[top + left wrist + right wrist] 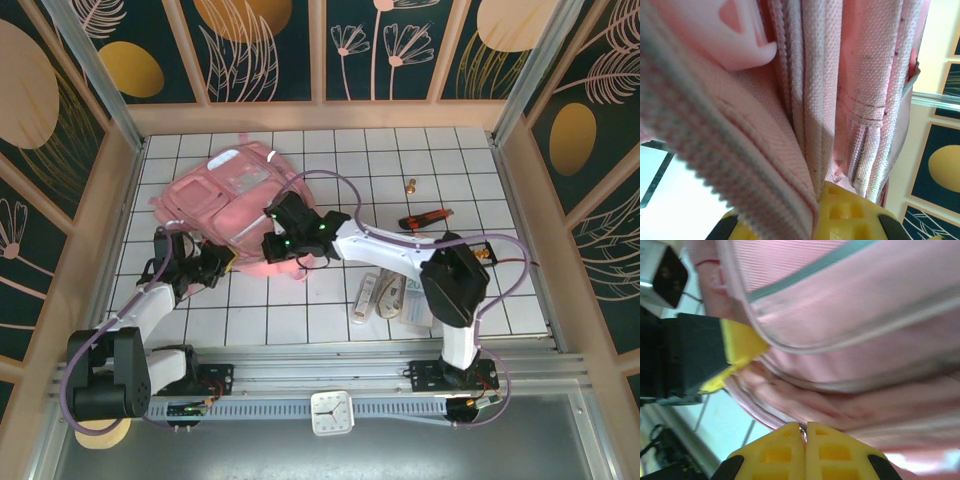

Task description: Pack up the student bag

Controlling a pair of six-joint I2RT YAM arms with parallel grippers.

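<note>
Scene: From above, the student bag (235, 195) lay flat at the upper left of the tiled table (450, 150), and both your arms reached to its lower edge.
Left gripper: Your left gripper (213, 263) was clamped on the bag's lower left edge.
Right gripper: Your right gripper (277, 245) was closed on a zip pull at the bag's lower right edge.
Step in hand: Judged as drawing the bag's zip along with the right gripper while the left held the bag; the loose items lay outside the bag.
Next move: It likely called for drawing the two edges apart, then fetching the clear pouch of stationery (385, 298) at lower right of centre.
Top view gave you: The pouch, an orange and black tool (425, 218) at right, and a small clock (330, 412) at the bottom.
Left wrist view gave you: A zip-edged fold of pink cloth running down between the yellow fingertips (840, 217).
Right wrist view gave you: The yellow pads (830, 452) closed on a small metal zip pull, their tips at the bag's zip.
</note>
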